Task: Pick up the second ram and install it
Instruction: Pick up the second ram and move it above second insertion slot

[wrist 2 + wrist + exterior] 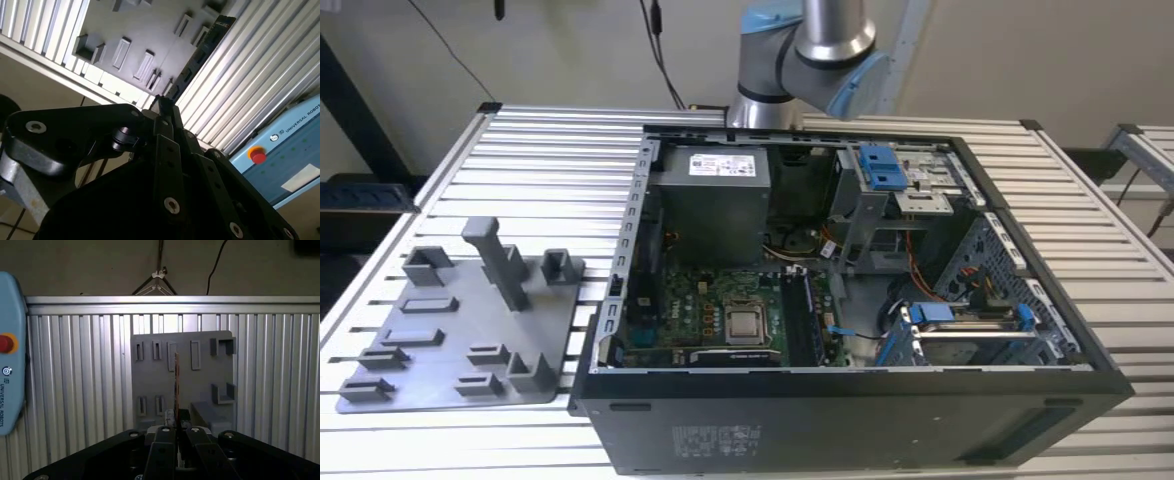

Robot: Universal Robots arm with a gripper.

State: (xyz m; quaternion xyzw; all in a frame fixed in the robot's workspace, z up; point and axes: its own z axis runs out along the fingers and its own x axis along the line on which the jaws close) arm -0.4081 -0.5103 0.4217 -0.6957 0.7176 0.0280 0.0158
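Gripper (162, 106) closed on the second ram (200, 52), grey fixture plate (150, 30) behind it.

The exterior view shows the wider scene: an open computer case (854, 400) with its motherboard (707, 320) exposed stands on the slatted worktop (547, 180). The fixture plate lies just beside the case on the exterior view's left, and the robot arm (814, 50) rises behind the case. The second wrist view shows the stick's flat dark side, with chips along it. The stick juts from between the black fingers (167, 145), which are pinched tight on its near end, and its far end crosses the edge of the plate. A blue pendant (285, 155) lies on the slats nearby. The first wrist view shows the same stick edge-on as a thin line running straight out from the fingertips and across the plate's slots. I cannot tell how high above the plate it is.
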